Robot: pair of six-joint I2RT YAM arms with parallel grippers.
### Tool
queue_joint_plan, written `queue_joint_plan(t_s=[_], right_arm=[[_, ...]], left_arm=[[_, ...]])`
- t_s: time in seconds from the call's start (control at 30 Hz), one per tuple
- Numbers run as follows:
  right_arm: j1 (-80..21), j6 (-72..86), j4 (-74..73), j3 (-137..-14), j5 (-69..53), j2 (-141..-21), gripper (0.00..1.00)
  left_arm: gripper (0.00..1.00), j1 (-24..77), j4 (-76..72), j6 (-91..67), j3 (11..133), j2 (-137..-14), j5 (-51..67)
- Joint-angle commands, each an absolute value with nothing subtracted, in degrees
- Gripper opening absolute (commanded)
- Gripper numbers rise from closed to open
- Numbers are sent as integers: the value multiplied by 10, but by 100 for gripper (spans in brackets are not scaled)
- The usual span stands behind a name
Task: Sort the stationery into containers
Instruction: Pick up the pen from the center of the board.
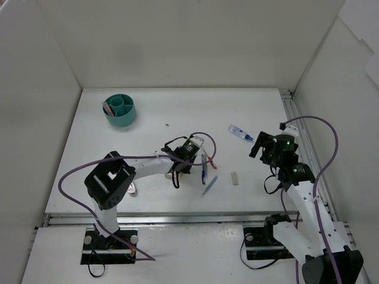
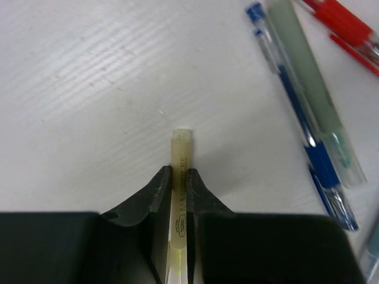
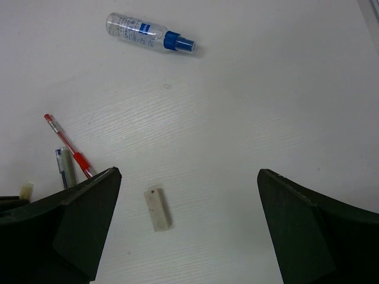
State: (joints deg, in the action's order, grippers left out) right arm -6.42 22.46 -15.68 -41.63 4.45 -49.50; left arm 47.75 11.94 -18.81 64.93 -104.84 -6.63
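Note:
My left gripper (image 1: 190,149) is shut on a pale yellow highlighter (image 2: 180,155), low over the table; the highlighter's end sticks out past the fingertips (image 2: 161,180). Just right of it lie a blue pen (image 2: 308,142), a grey-green pen (image 2: 311,94) and a red pen (image 2: 346,26). A light blue pen (image 1: 209,185) lies nearer the front. The teal cup (image 1: 120,110) stands at the far left with something pinkish in one compartment. My right gripper (image 3: 188,177) is open and empty off to the right of a beige eraser (image 3: 157,209). The blue-white tube (image 3: 145,32) lies beyond it.
A small pale object (image 1: 131,190) lies by the left arm's elbow. A metal rail (image 1: 296,124) runs along the table's right edge. White walls close in the back and both sides. Purple cables loop over both arms.

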Motion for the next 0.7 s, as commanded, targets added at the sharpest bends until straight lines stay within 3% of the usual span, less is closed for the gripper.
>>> queue_joint_plan(t_s=[0.0, 0.4, 0.67], right_arm=[[-63, 222, -141, -417, 70, -490, 98], [-63, 221, -140, -426, 83, -521, 98], [-62, 218, -142, -433, 96, -528, 98]], left_arm=[[0, 440, 132, -221, 691, -1049, -85], [0, 245, 226, -507, 775, -1043, -173], [4, 199, 263, -678, 768, -1055, -237]])
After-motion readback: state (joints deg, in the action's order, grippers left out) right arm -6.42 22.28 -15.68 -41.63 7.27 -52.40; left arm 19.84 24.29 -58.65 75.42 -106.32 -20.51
